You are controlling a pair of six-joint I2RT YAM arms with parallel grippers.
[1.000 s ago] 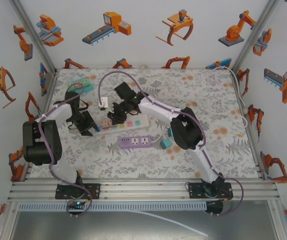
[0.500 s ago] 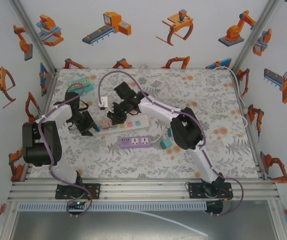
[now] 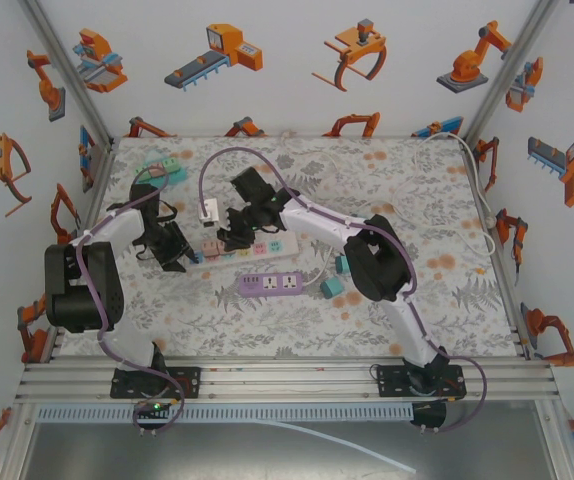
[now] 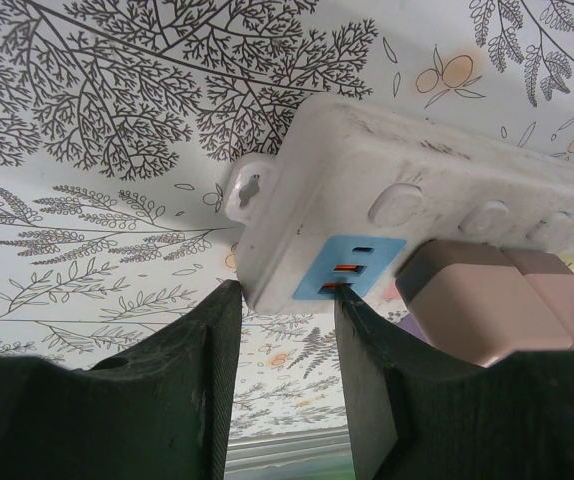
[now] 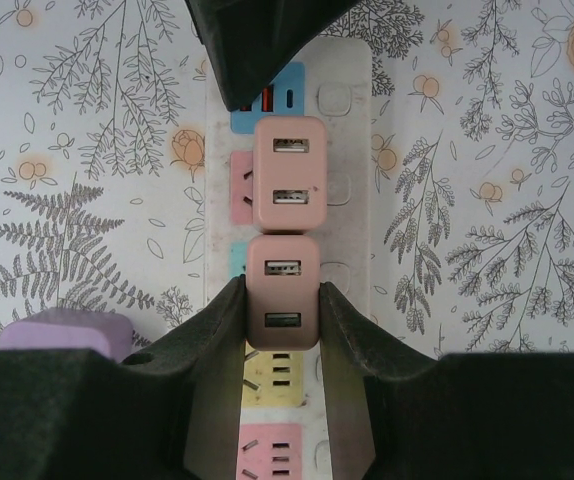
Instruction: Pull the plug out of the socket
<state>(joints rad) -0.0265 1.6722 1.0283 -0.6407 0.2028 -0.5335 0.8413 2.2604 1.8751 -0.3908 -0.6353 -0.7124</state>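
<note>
A white power strip (image 3: 271, 243) lies mid-table with coloured sockets. Two pink USB plugs sit in it side by side. My right gripper (image 5: 281, 290) is shut on the nearer pink plug (image 5: 283, 268), one finger on each side; the other pink plug (image 5: 289, 175) stands just beyond it. In the top view the right gripper (image 3: 235, 230) covers that part of the strip. My left gripper (image 4: 285, 290) pinches the end of the power strip (image 4: 417, 170) beside its blue socket, and stands at the strip's left end (image 3: 181, 254) in the top view.
A purple power strip (image 3: 270, 284) lies just in front of the white one, with a teal block (image 3: 332, 287) to its right. The right arm's white wrist camera sits behind the strip, and a teal-green strip (image 3: 162, 170) lies at the back left.
The right arm's wrist and the white camera on it have shifted slightly to the right. The left arm has stayed in place.
</note>
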